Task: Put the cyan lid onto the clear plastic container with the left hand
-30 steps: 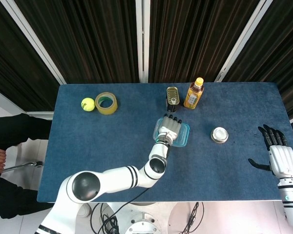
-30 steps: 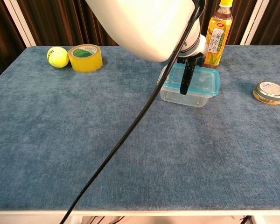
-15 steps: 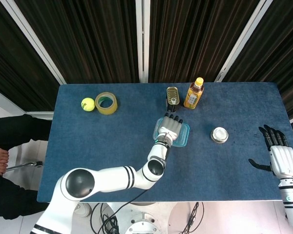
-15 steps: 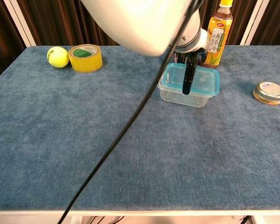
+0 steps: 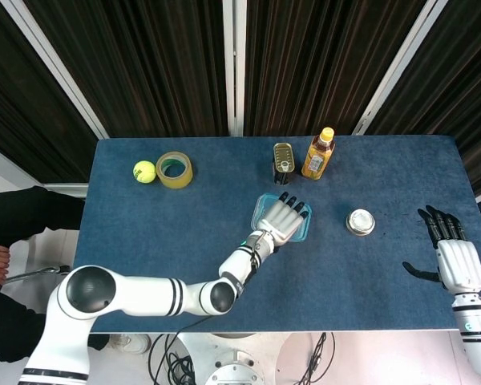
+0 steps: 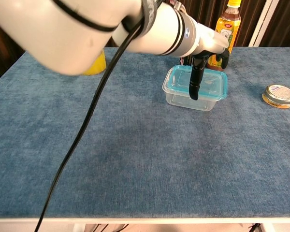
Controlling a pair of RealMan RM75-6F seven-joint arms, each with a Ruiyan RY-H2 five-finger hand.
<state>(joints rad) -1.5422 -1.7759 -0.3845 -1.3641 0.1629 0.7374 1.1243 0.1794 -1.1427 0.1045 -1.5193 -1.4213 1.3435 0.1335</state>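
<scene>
The cyan lid (image 6: 213, 86) lies on top of the clear plastic container (image 6: 182, 99) in the middle of the blue table, in front of the bottle. My left hand (image 5: 280, 217) hovers flat over the lid (image 5: 306, 226) with its fingers spread and nothing in it. In the chest view the left hand (image 6: 204, 47) sits above the lid's back edge, one dark finger hanging down over the lid's front. Whether that finger touches the lid I cannot tell. My right hand (image 5: 457, 261) hovers open above the table's right edge, far from the container.
A yellow drink bottle (image 5: 318, 153) and a tin can (image 5: 284, 158) stand just behind the container. A round flat tin (image 5: 360, 221) lies to its right. A tennis ball (image 5: 144, 171) and a roll of yellow tape (image 5: 175, 169) sit at the back left.
My left arm has swung down and leftward, and the hand has turned so its fingers point toward the back right. The lid stays on the container. The right hand barely shifted.
</scene>
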